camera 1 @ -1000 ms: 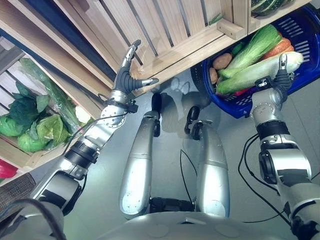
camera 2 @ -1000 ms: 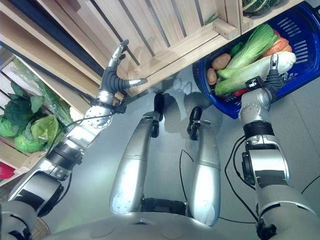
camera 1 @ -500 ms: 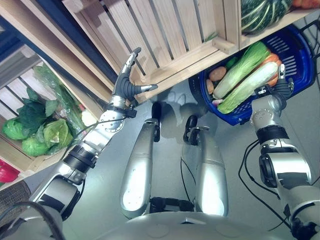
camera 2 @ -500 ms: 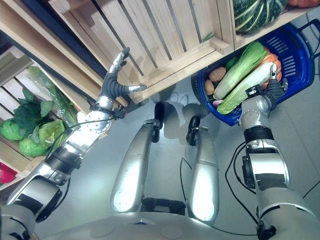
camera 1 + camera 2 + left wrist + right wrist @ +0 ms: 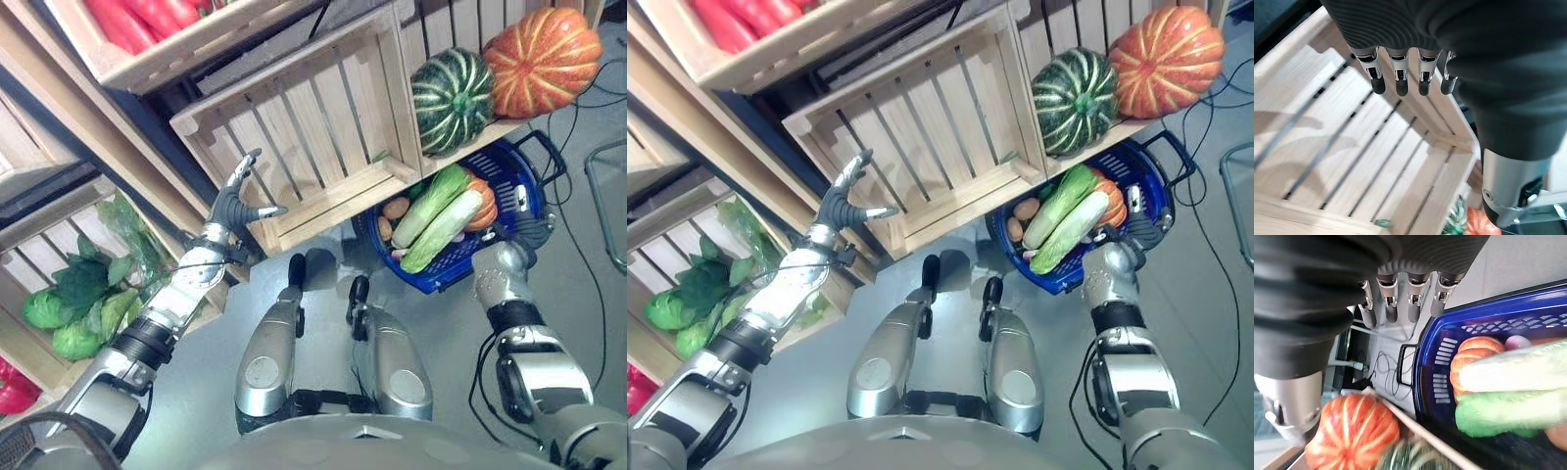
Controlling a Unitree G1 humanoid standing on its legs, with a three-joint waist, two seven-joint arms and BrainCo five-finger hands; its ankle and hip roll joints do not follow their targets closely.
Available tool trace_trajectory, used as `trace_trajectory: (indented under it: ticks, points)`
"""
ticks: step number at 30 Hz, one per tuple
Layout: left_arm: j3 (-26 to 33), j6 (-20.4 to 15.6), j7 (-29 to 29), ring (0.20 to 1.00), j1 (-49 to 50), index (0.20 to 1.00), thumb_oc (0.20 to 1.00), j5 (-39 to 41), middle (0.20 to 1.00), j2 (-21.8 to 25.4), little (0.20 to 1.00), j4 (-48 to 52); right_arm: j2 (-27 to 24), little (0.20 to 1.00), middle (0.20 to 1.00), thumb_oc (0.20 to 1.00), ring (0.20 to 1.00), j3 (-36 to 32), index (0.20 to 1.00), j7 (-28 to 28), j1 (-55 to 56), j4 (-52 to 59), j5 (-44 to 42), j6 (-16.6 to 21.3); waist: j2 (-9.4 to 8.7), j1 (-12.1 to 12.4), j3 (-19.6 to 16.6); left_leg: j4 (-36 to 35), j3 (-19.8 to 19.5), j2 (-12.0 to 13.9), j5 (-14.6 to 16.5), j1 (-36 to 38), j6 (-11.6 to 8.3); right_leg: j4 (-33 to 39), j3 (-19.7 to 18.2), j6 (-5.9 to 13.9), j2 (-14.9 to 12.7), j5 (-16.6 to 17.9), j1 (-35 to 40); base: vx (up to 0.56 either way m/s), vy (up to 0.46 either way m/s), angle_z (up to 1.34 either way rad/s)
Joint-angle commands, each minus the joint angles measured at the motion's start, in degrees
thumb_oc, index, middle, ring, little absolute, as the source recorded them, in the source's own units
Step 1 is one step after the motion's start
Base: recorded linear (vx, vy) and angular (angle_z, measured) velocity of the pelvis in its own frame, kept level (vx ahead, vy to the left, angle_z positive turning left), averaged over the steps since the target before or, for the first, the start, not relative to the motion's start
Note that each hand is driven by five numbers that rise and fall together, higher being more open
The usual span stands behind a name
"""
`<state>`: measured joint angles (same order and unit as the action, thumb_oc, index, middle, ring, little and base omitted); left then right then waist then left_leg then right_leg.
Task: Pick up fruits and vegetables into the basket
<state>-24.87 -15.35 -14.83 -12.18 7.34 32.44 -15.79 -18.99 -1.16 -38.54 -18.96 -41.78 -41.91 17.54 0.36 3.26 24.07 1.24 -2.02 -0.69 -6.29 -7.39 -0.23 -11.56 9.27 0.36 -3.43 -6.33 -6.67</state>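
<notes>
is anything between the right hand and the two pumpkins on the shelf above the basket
Nothing visible. The right hand hangs open at the blue basket rim; the green pumpkin and orange pumpkin sit just above on the shelf's open edge.

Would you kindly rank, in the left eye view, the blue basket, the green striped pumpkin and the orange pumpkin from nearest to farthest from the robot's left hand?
1. The blue basket, lower right, under the shelf.
2. The green striped pumpkin, on the shelf to the right of the left hand, past the empty wooden crate.
3. The orange pumpkin, farthest right on the same shelf.
</notes>
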Motion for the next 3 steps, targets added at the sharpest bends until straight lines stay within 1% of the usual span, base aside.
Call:
trace_trajectory:
  ticks: [1, 3]
  points:
    - [1.07, -3.77, 2.76, 1.000, 3.94, 1.000, 1.000, 0.83, 1.000, -3.26, 1.000, -3.31, -0.70, 1.000, 1.000, 1.000, 1.000, 2.43, 1.000, -1.20, 6.01, 1.81, 9.98, 1.60, -0.78, -0.53, -9.29, -0.20, 0.52, -0.81, 6.26, 2.24, -1.76, 9.80, -0.54, 2.16, 1.32, 5.12, 4.70, 0.11, 0.065, -0.02]
    - [1.25, -3.45, 3.28, 1.000, 5.20, 1.000, 1.000, 0.43, 1.000, -3.93, 1.000, -4.75, 0.32, 1.000, 1.000, 1.000, 1.000, 3.76, 1.000, -1.40, 8.08, 2.28, 13.75, 0.34, -0.72, -0.88, -10.64, -1.60, 0.74, -0.51, 5.92, 3.51, -1.69, 10.69, -0.85, 2.31, 1.35, 5.46, 5.54, 0.07, 0.057, -0.03]
